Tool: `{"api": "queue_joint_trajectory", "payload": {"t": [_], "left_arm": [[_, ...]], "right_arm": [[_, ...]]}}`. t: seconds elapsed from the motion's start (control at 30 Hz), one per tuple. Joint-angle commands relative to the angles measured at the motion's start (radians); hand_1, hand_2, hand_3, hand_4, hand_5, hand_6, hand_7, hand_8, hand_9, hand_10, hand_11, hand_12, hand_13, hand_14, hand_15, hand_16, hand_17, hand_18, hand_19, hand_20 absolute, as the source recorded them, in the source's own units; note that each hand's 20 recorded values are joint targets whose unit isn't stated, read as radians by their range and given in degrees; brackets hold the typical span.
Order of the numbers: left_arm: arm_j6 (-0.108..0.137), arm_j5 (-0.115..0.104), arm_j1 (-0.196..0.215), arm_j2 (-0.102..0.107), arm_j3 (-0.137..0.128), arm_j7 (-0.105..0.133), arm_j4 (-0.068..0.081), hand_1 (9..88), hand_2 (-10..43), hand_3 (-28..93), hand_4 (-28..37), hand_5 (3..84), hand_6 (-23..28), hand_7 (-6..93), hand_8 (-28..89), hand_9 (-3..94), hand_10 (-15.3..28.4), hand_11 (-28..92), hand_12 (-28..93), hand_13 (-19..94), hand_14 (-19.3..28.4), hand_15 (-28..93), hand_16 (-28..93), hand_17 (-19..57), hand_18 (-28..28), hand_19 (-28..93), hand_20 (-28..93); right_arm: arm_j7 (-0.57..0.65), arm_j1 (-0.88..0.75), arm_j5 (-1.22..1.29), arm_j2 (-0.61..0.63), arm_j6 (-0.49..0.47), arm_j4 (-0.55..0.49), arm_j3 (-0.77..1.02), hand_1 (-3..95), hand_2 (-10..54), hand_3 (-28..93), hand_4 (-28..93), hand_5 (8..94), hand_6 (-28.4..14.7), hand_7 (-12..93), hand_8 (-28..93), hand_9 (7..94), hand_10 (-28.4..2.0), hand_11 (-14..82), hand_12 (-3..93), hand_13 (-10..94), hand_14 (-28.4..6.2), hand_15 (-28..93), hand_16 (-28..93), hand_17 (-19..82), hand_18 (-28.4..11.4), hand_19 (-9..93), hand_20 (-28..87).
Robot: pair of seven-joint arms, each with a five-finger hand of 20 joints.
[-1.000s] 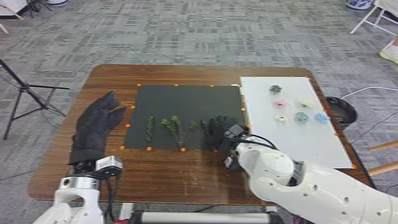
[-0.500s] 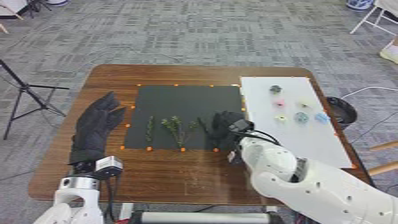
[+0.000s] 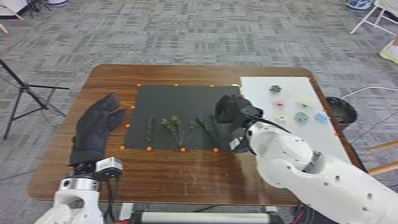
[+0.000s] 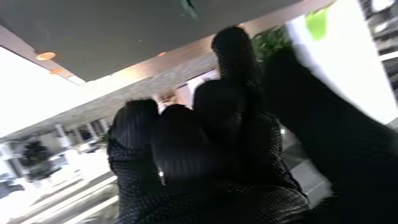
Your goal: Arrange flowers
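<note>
In the head view, my right hand (image 3: 233, 112) is over the right edge of the dark mat (image 3: 178, 100), its fingers relaxed and holding nothing. To its left, a thin green stem (image 3: 210, 129) lies slanted on the mat. A leafy branched stem (image 3: 178, 131) lies in the middle and a narrow sprig (image 3: 149, 127) at the left. On the white sheet (image 3: 311, 145) are a dark flower (image 3: 275, 89), a pink one (image 3: 280, 102) and several pale ones. My left hand (image 3: 96, 127) hovers open left of the mat. The right wrist view has my right hand (image 4: 213, 150) with fingers partly curled.
Orange dots line the mat's edges on the brown table (image 3: 178, 175). A black round container (image 3: 341, 111) stands beyond the table's right edge. A tripod (image 3: 27, 92) stands off to the left.
My right hand has moved away from the robot and slightly right, uncovering the slanted stem on the mat. The left hand has stayed in place.
</note>
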Motion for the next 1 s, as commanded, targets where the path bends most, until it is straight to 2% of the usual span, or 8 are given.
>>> {"api": "queue_joint_trajectory", "payload": {"t": [0.03, 0.23, 0.5, 1.0], "left_arm": [[-0.004, -0.003, 0.007, -0.004, -0.005, 0.005, -0.005, 29.7, -4.3, 70, -22.9, 31.4, 1.9, 25.5, -11, 25.9, 11.9, 30, 20, 24, 14.2, 39, 5, -8.0, 19.8, 41, 18], [-0.004, -0.002, 0.006, -0.006, -0.007, 0.005, -0.005, 29.7, -4.3, 70, -23.0, 31.5, 2.0, 25.6, -11, 26.0, 11.9, 30, 20, 24, 14.2, 39, 5, -8.1, 19.8, 41, 18], [0.0, -0.003, 0.005, -0.008, -0.009, 0.004, -0.004, 29.7, -4.3, 70, -23.0, 31.4, 1.9, 25.5, -11, 25.9, 12.0, 30, 20, 24, 14.1, 39, 5, -8.1, 19.8, 41, 18], [0.001, -0.004, 0.004, -0.01, -0.007, 0.006, -0.005, 29.6, -4.3, 70, -23.0, 31.3, 1.8, 25.6, -11, 26.0, 11.9, 30, 20, 24, 14.1, 39, 5, -8.1, 19.9, 41, 18]], "right_arm": [[-0.036, 0.009, -0.031, 0.085, -0.156, 0.027, -0.054, 40.4, -0.9, 93, -17, 64.1, -0.5, 26, 3, 63.7, -11.8, 48.7, 75.1, 58, -12.8, 85, 49, 23, -21.1, 76, 50], [-0.022, 0.047, -0.126, 0.122, -0.157, 0.047, -0.136, 38.8, -0.9, 92, -18, 64.5, -1.0, 26, 5, 62.6, -12.0, 49.4, 73.9, 58, -13.2, 86, 46, 23, -21.0, 75, 50], [-0.116, 0.048, -0.093, 0.161, -0.171, 0.008, -0.145, 37.0, -1.4, 93, -15, 67.9, -2.6, 25, 6, 64.2, -12.1, 49.8, 74.0, 59, -13.2, 87, 46, 24, -21.1, 76, 50], [-0.175, 0.034, -0.063, 0.132, -0.196, -0.043, -0.166, 37.1, -1.8, 92, -16, 68.9, -2.8, 25, 7, 65.1, -11.9, 49.1, 74.8, 60, -13.4, 87, 44, 25, -21.0, 76, 50]]}}
